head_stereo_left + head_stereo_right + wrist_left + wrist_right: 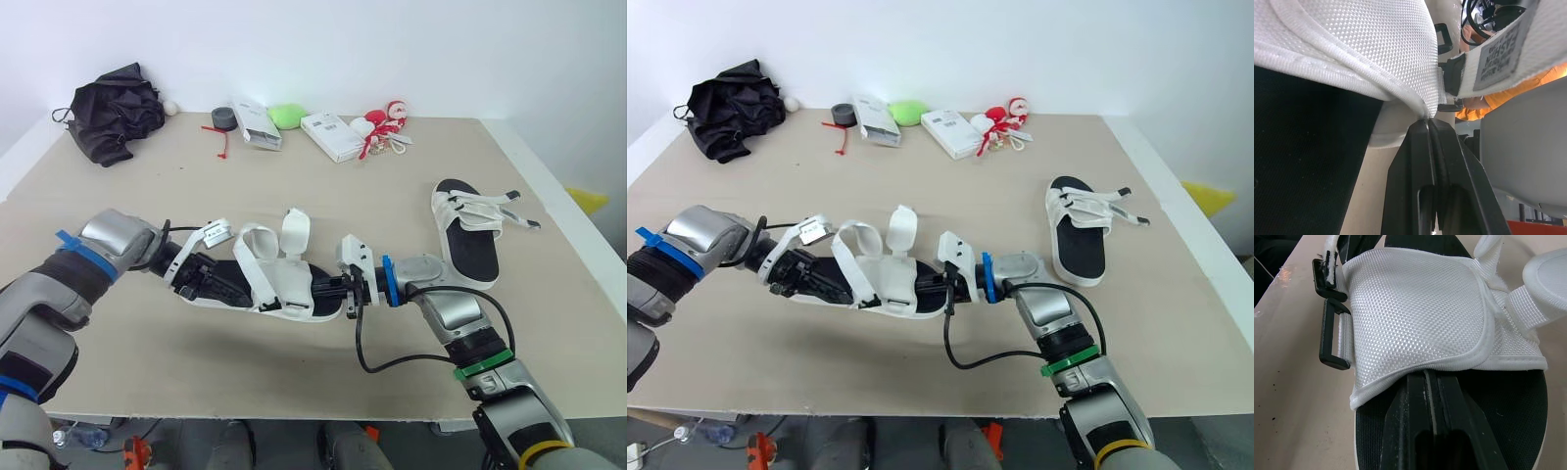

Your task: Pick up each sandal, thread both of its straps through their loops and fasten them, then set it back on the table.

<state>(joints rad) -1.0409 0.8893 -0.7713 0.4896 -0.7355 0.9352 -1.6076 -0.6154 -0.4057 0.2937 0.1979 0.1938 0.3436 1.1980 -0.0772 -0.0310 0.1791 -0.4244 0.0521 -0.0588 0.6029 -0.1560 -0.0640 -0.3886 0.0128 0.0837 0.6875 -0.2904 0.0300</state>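
Note:
A white sandal [279, 286] with a black footbed is held just above the table's middle, between both grippers. My left gripper [204, 279] is shut on the edge of its white fabric at one end, the fingertips [1426, 128] pinched together on the hem. At the other end my right gripper [333, 290] is shut on the rim of a white mesh flap [1415, 308], beside a black loop [1332, 340]. One strap stands up loose. The second sandal [468, 235] lies on the table at the right, its straps [500, 208] splayed open.
Along the far edge lie a black bag [113, 113], a grey tape roll [224, 118], two white boxes [331, 135], a green object [286, 116] and red-and-white items [382, 122]. The table's front edge [294, 416] runs close below my arms.

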